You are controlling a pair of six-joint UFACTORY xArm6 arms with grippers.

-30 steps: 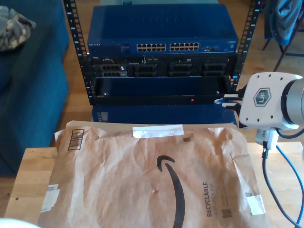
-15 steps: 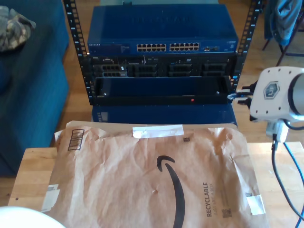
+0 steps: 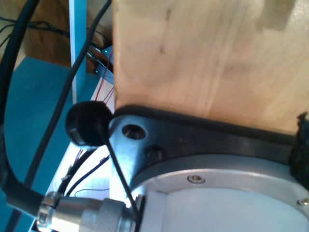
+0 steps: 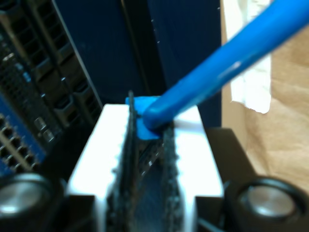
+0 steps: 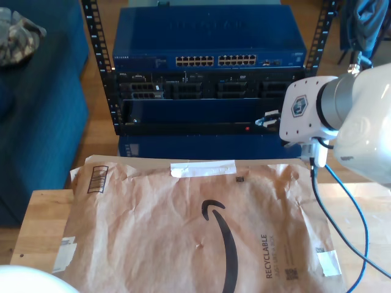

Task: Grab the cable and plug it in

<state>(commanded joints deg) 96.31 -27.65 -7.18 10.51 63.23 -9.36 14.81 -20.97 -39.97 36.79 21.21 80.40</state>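
My second gripper pinches the blue cable near its plug end, right of centre in the exterior view, facing the switch. My first gripper: state unreadable.

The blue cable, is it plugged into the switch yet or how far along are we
Grabbing looks done: my second gripper is shut on the blue cable near its end. In hand: that arm hovers before the rack, at the exterior view's right. Left: seating the plug in the switch's ports, not yet done.
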